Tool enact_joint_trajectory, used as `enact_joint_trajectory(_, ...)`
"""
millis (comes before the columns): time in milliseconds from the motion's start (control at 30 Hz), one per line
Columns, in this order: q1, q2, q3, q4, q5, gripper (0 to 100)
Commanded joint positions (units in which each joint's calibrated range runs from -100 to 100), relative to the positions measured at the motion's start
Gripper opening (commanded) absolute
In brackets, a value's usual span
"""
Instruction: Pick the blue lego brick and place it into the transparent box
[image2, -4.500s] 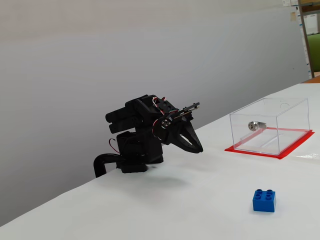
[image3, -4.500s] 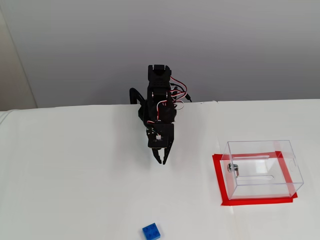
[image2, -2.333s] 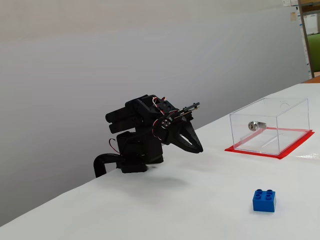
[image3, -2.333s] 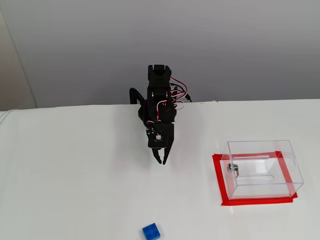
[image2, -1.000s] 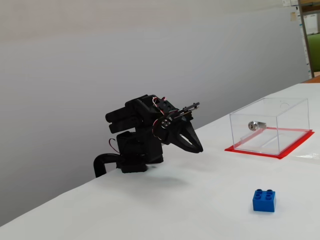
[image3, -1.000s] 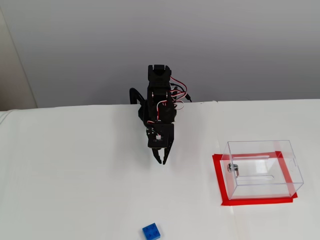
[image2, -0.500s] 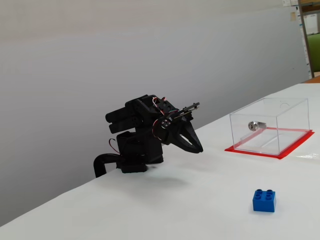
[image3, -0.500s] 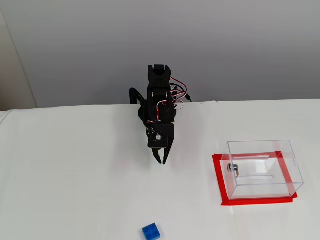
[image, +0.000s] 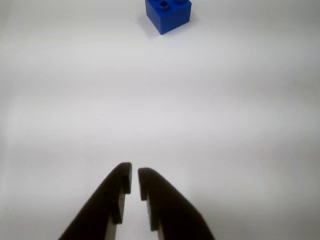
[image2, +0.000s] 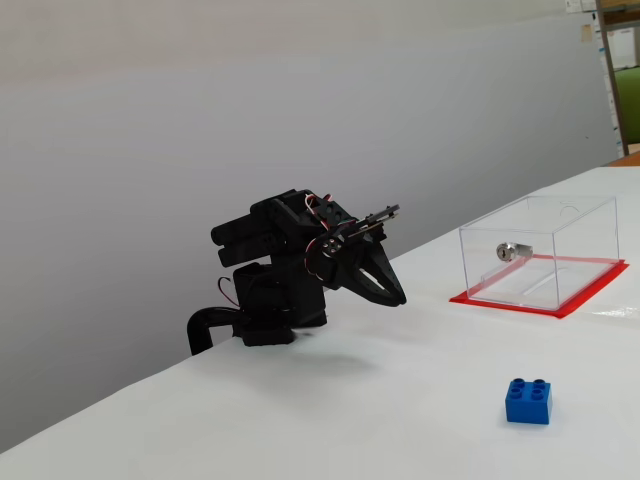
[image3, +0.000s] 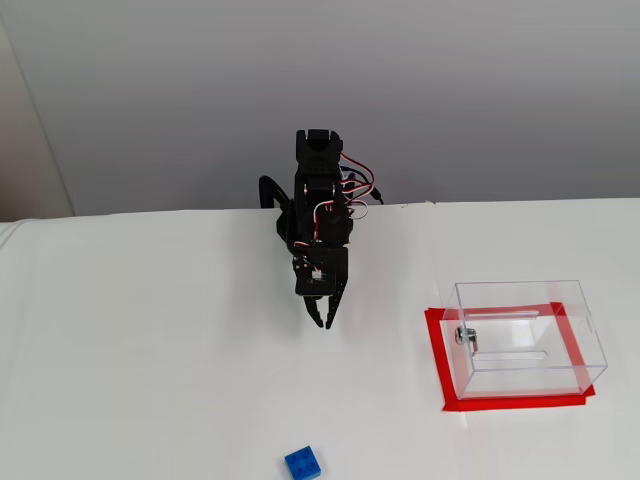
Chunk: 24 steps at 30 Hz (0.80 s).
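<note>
The arm sat folded near its base, so by my reading the pick had not begun: the reach toward the brick (image2: 528, 401) was the step in hand. The end effector (image: 134, 173) hung above the bare tabletop (image: 225, 125) with its two fingers nearly together, a narrow slit between the tips, and nothing held. In the wrist view the brick lay well ahead at the top edge, studs up, turned so that a corner faced the camera. In a fixed view the brick (image3: 303, 464) sat near the bottom edge, well apart from the end effector (image3: 325, 318) and off to the left of the box (image3: 528, 338).

The next move probably called for extending the arm forward and down, spreading the fingers wider than the brick, and turning the wrist to meet two flat sides (the corner-on pose would otherwise let it slip).

The box stood on a red base (image2: 541, 300), and the only thing seen through its clear walls was a small silver lock (image2: 512, 250) fixed in one wall. Whether its top was open I could not tell.
</note>
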Motion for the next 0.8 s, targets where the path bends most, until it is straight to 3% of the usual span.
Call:
enact_joint_trajectory(0,-0.5,-0.59,0.78,-0.33,0.3,1)
enact_joint_trajectory(400,-3.61,1.19,-6.28,-0.24,0.09,1)
enact_joint_trajectory(767,0.09,13.07,-19.2,0.37,0.35,2)
